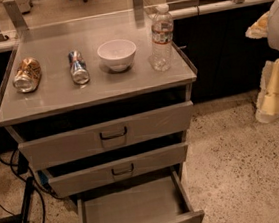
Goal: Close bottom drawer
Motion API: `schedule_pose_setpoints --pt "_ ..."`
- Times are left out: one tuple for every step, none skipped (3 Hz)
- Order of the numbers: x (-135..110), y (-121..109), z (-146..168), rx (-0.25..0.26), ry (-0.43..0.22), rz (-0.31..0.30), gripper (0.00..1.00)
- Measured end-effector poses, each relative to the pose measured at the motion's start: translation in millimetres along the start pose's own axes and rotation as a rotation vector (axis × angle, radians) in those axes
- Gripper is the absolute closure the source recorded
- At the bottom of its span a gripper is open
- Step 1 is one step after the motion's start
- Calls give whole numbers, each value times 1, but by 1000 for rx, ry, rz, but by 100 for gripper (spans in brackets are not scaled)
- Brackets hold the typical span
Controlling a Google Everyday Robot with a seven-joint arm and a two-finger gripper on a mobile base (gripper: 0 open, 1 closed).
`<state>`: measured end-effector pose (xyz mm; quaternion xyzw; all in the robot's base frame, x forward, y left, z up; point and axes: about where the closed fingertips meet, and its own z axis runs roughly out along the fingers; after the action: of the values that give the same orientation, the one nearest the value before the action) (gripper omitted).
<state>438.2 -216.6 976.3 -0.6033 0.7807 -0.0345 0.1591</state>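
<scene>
Standing pulled far out, the bottom drawer (133, 209) is not yet closed, with the pincer (277, 85) well apart above-right of it, its jaws fully open.

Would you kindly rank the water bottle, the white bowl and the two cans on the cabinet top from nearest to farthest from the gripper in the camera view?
The gripper hangs at the right edge, beside the cabinet.
1. Water bottle, right side of the top.
2. White bowl, centre.
3. Blue-and-red can, left of the bowl.
4. Gold can, far left.
</scene>
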Motion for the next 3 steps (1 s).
schedule_pose_setpoints --pt "0 0 0 0 0 0 0" --pt "0 0 0 0 0 0 14" --pt "0 0 0 0 0 0 37"
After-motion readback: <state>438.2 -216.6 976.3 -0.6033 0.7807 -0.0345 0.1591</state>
